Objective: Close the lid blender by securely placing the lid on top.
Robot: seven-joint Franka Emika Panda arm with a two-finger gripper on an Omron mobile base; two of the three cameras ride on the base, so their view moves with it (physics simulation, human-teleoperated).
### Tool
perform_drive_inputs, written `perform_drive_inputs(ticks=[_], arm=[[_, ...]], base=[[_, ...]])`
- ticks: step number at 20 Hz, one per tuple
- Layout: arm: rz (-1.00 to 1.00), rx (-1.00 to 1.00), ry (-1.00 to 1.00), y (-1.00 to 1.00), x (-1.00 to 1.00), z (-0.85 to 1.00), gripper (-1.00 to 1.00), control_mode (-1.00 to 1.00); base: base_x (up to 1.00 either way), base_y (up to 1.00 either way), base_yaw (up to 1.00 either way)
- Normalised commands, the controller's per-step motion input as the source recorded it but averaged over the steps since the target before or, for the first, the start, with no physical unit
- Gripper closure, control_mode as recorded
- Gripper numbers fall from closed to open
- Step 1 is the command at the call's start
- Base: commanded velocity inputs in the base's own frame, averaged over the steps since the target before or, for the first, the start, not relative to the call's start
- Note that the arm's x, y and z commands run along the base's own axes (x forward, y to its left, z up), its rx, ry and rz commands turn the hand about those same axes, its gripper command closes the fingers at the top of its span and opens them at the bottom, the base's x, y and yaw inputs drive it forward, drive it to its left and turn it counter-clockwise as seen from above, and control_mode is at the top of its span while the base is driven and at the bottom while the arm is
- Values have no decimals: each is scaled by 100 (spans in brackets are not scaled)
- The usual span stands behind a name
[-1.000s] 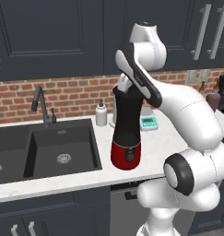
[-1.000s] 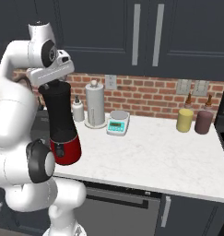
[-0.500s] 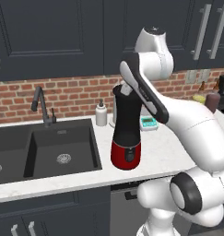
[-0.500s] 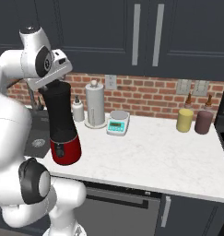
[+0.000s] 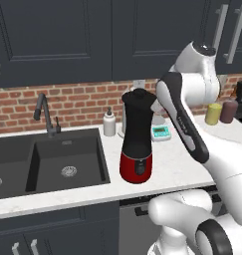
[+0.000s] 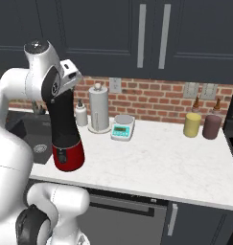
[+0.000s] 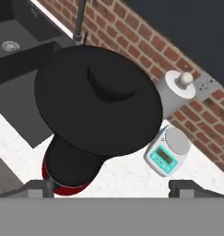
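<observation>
I observe the flat round black lid seated on the tall black red-based blender near the white counter's front edge beside the sink, with my gripper above it, jaws apart.

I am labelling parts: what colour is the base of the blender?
Glossy red base, clearest in left base view.

Even, soft rendered light, sharp throughout; below the hand, the blender's red base shows a faint gloss.
</observation>
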Motion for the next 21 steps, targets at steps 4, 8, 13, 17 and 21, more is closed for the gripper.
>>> perform_drive_inputs(ticks=[4, 8, 13, 17, 21], arm=[[0, 9, 0, -70, -26, 0, -100, -100], [0, 5, 0, -77, -15, -3, -100, -100], [0, 0, 0, -64, -7, -20, -100, -100], [0, 0, 0, -21, 0, -3, -100, -100], [0, 0, 0, -8, 0, 0, -100, -100]], base=[[0, 0, 0], [0, 0, 0], [0, 0, 0], [0, 0, 0], [0, 0, 0]])
